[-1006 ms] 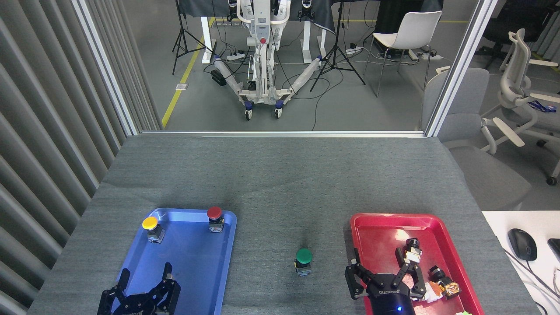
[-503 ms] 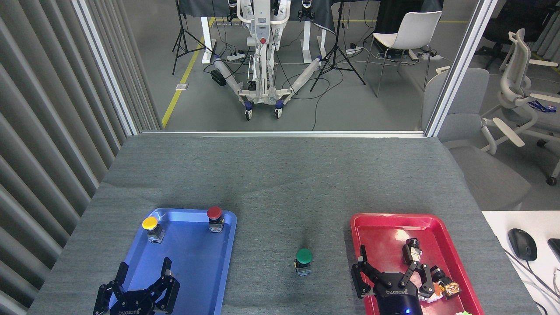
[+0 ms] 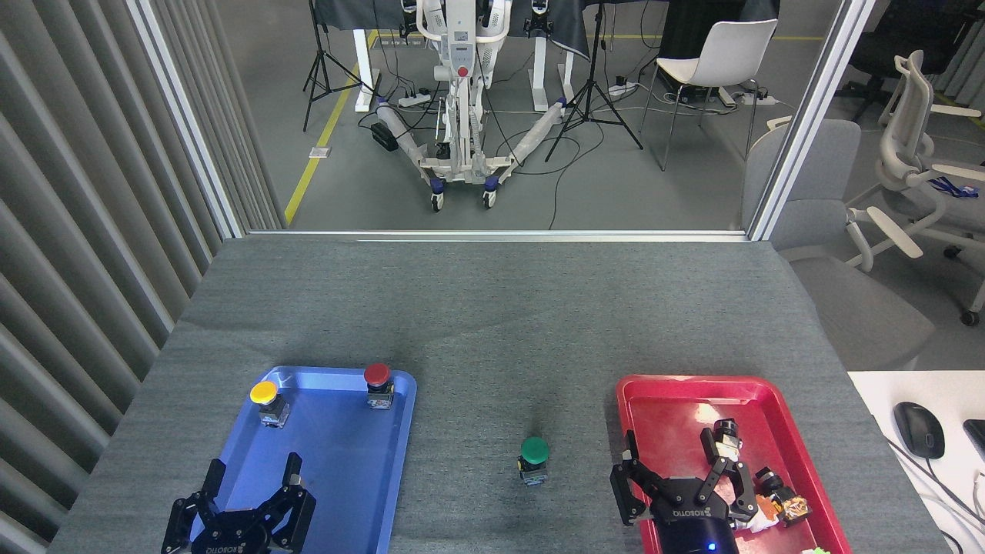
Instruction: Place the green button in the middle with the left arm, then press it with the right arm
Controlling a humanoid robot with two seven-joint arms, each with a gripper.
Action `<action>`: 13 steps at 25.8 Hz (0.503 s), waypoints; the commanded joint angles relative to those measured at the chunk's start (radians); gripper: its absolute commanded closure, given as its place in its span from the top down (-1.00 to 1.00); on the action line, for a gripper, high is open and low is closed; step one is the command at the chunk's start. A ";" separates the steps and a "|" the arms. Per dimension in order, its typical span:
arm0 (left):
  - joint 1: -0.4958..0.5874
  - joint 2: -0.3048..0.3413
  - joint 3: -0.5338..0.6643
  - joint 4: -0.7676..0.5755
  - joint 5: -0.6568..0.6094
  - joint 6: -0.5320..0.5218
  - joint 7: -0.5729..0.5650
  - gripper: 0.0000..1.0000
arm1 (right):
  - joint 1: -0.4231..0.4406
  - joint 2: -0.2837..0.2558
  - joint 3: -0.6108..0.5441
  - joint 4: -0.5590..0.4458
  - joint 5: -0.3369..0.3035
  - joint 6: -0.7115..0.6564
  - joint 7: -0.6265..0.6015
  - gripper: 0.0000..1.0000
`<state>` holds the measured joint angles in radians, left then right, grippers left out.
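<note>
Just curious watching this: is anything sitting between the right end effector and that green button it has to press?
Nothing visible. The green button stands alone on bare grey tabletop, and the right end effector hangs open over the red tray's left edge, with only tray rim and felt between them.

Left gripper: low at the near left edge, fingers spread wide apart and pointing away from the body, empty.
Right gripper: low at the near right, fingers spread wide, pointing forward, nothing between them.
Arms: mostly out of view.
</note>
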<state>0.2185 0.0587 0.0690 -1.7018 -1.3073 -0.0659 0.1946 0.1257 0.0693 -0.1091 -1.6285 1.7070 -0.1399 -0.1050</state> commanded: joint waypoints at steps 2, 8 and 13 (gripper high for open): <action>-0.014 0.001 0.000 0.004 0.002 -0.020 -0.003 0.98 | 0.002 0.000 0.003 0.001 0.000 -0.001 0.001 1.00; -0.013 0.001 0.000 0.017 0.003 -0.026 -0.003 0.98 | 0.002 0.001 0.003 0.004 0.000 -0.001 0.001 1.00; -0.021 0.006 -0.005 0.033 -0.001 -0.060 -0.006 0.98 | 0.002 0.001 0.003 0.004 0.000 -0.001 0.001 1.00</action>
<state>0.2034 0.0614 0.0670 -1.6769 -1.3051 -0.1033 0.1915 0.1273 0.0704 -0.1058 -1.6247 1.7073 -0.1413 -0.1041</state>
